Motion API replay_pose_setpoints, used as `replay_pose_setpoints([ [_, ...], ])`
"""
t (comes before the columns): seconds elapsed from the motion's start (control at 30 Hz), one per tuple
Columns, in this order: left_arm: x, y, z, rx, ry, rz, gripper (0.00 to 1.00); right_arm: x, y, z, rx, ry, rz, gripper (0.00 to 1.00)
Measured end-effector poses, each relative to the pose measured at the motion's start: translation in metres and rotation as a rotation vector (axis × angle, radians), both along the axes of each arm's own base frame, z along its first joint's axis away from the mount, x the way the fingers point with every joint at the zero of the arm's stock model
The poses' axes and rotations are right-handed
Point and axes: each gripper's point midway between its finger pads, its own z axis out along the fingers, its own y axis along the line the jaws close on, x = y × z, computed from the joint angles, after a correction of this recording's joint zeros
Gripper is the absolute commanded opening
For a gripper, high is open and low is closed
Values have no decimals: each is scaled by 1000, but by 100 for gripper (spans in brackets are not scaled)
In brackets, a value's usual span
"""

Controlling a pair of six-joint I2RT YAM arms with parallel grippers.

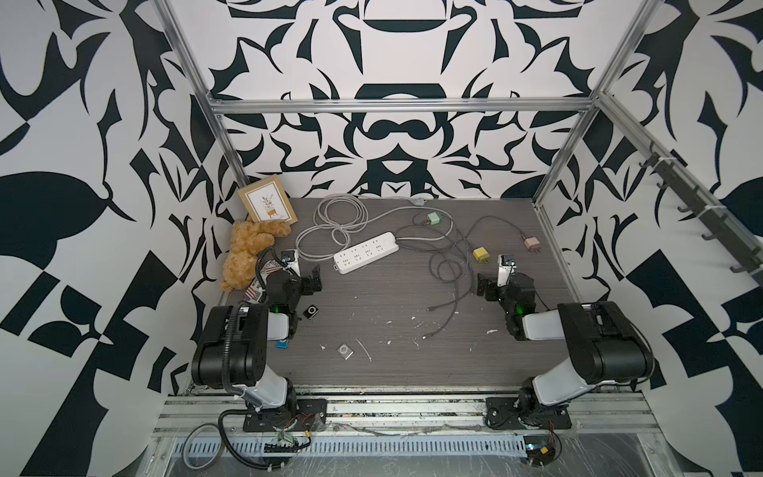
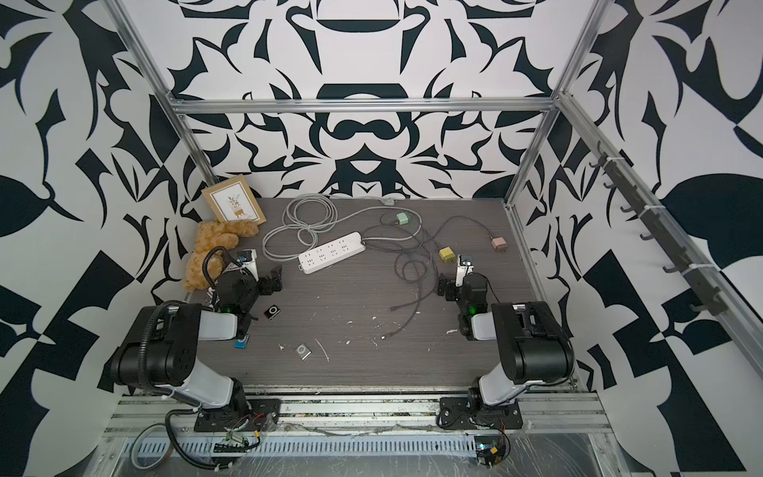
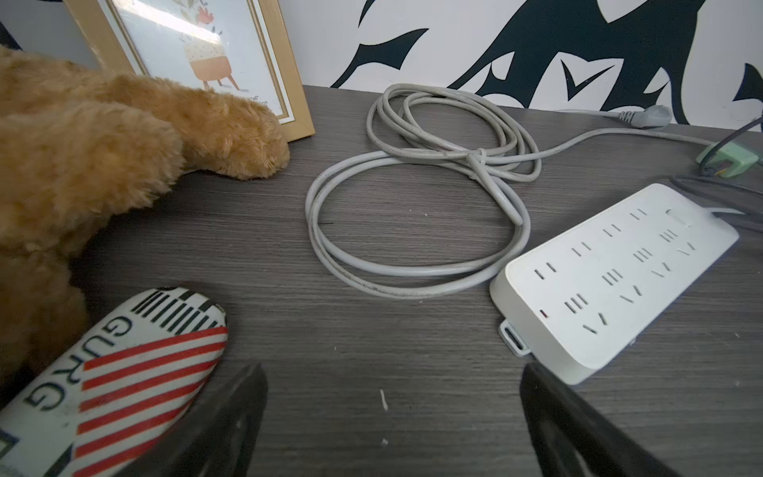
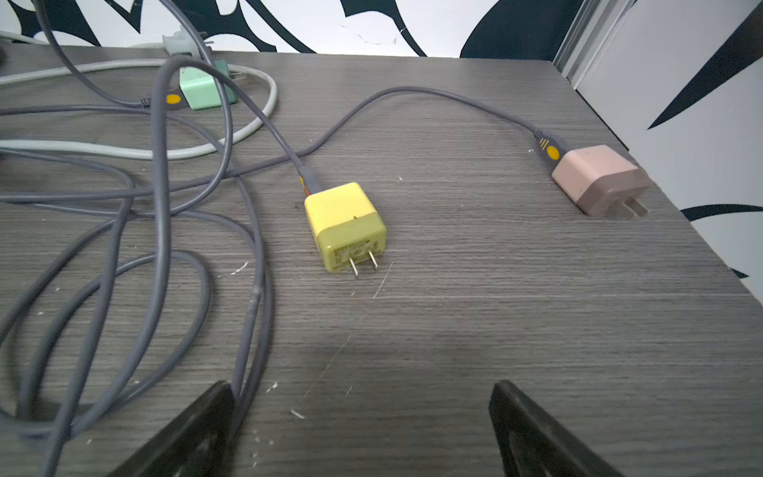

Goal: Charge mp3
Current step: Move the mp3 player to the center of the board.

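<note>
The white power strip [image 1: 366,252] lies slantwise on the dark wood-grain surface [image 1: 392,371], with every socket in view unfilled. Its pale cord [image 3: 417,231] is coiled just beside it, on the side of the teddy bear [image 1: 247,252] and the picture frame [image 1: 268,205].

A black mp3 player [image 1: 310,312] lies flat, nearer the robot than the power strip and left of it. A silver mp3 player [image 1: 344,351] lies nearer the robot still, well apart from the strip. A small blue item [image 1: 282,344] lies left of that (half hidden under the left arm, so I cannot tell what it is).

Right of the strip lie a green charger [image 1: 433,217], a yellow charger [image 4: 344,227] and, farthest from the strip, a pink charger [image 4: 598,181]. Each has a dark grey cable plugged in. The grey cables [image 1: 450,268] tangle just right of the strip, and their loose ends [image 1: 429,308] lie on the robot's side of it.

The left fingers [image 3: 231,421] are spread wide and hold nothing, just short of the strip's near end. The right fingers [image 4: 532,429] are likewise spread wide and empty, right of the strip, one of them beside the cables.
</note>
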Motion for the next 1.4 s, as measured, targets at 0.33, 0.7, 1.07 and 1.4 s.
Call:
replay_pose_setpoints([
  [0.33, 0, 0, 0, 0, 0, 0, 99, 0, 2, 0, 3, 1, 8, 100],
  [0.7, 0, 0, 0, 0, 0, 0, 99, 0, 2, 0, -1, 1, 15, 100],
  [1.07, -17, -12, 46, -23, 20, -53, 99, 4, 4, 48, 74, 118, -45, 83],
  [1.4, -104, -79, 281, -351, -100, -192, 99, -70, 35, 209, 408, 103, -38, 89],
])
